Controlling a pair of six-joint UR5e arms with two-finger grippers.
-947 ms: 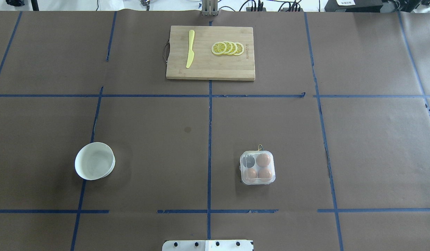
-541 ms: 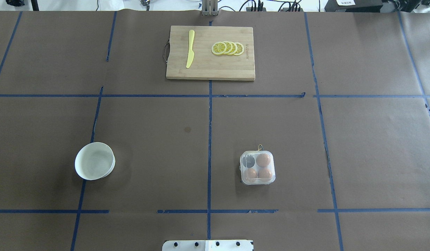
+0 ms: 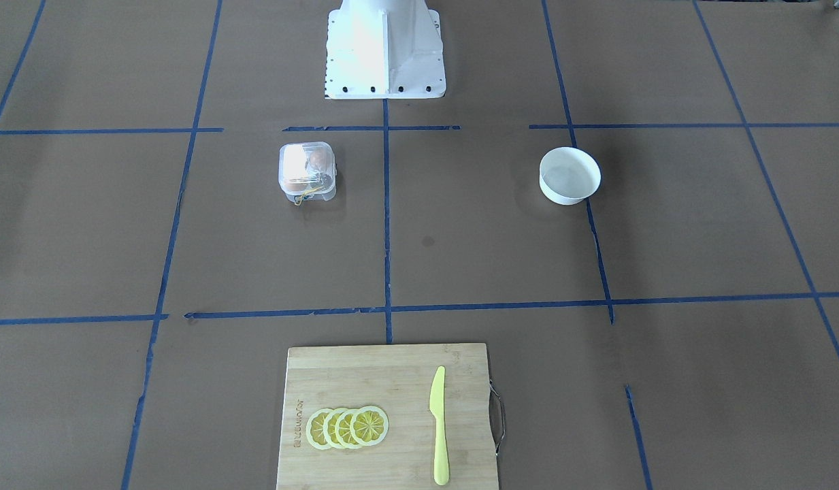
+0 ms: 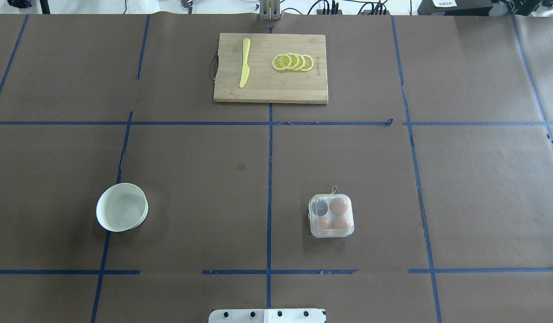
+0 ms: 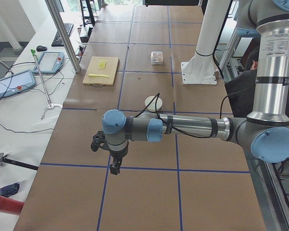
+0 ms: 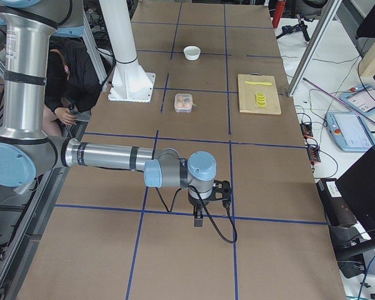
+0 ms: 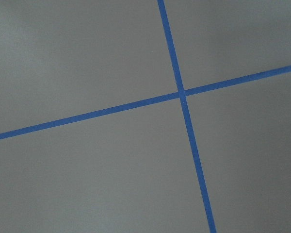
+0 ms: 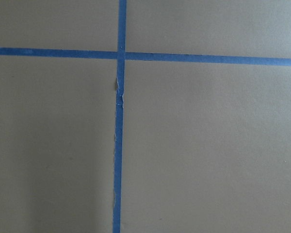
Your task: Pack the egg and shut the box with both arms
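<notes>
front-facing view: the box sits on the table on the robot's right side, near the white pedestal base, lid down, glare hiding most of its contents; a yellow string hangs at its side away from the robot. a white bowl stands well apart on the robot's left side. a cutting board lies at the edge away from the robot, carrying overlapping lemon slices and a yellow knife. overhead view: three eggs sit in three of the box's four cups; the far-left cup looks grey and empty. no arm reaches into this view. exterior left view: the left arm stretches out over the table's near end, well apart from bowl and box, left gripper pointing down well above the table; cannot tell whether it is open or closed. exterior right view: the right arm is likewise extended over the opposite end, right gripper pointing down, holding nothing visible; open or closed, cannot tell. left wrist view: only bare table with a cross of blue tape. right wrist view: again bare table and a tape cross, gripper not seen.
</notes>
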